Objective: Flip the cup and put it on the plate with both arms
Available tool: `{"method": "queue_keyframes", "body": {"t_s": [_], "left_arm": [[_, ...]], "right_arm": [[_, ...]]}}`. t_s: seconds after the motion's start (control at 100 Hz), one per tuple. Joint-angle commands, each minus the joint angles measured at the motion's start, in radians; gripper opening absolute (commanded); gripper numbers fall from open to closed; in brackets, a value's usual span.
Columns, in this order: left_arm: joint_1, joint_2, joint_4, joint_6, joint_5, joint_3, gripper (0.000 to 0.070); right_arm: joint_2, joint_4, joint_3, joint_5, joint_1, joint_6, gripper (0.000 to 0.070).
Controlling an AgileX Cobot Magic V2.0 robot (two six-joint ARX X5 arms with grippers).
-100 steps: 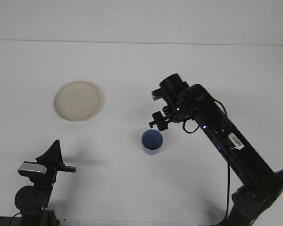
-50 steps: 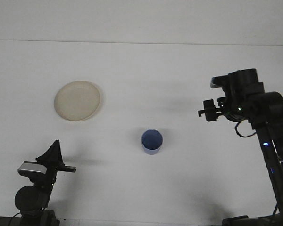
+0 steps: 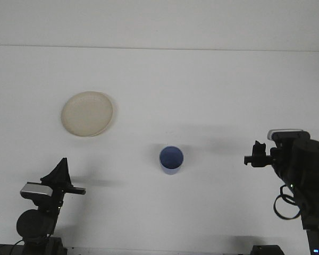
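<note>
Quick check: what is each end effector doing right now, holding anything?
Left end effector: holds nothing; closed.
Right end effector: holds nothing, clear of the blue cup; open or closed cannot be told.

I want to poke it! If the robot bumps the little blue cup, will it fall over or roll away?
Probably it would tip quite easily. The blue cup looks small and seems empty, so it is likely light. It stands upright, mouth up, on the smooth white table, so a soft push might just slide it. Once on its side, its round wall could let it roll.
</note>
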Motion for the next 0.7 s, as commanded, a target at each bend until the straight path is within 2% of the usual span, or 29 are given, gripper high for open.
{"method": "queue_keyframes", "body": {"t_s": [0.0, 0.36, 0.44, 0.69], "left_arm": [[0.001, -0.002, 0.012, 0.005, 0.0, -0.019, 0.0011], [0.001, -0.002, 0.012, 0.005, 0.0, -0.019, 0.0011], [0.001, -0.002, 0.012, 0.005, 0.0, -0.019, 0.0011], [0.001, -0.002, 0.012, 0.005, 0.0, -0.019, 0.0011]], "right_arm": [[-0.067, 0.093, -0.085, 0.001, 0.0, -0.009, 0.043], [-0.361, 0.51, -0.506, 0.001, 0.0, 0.0, 0.0435], [-0.381, 0.549, -0.545, -0.003, 0.003, 0.031, 0.0435], [-0.383, 0.565, -0.55, -0.003, 0.003, 0.029, 0.0435]]}}
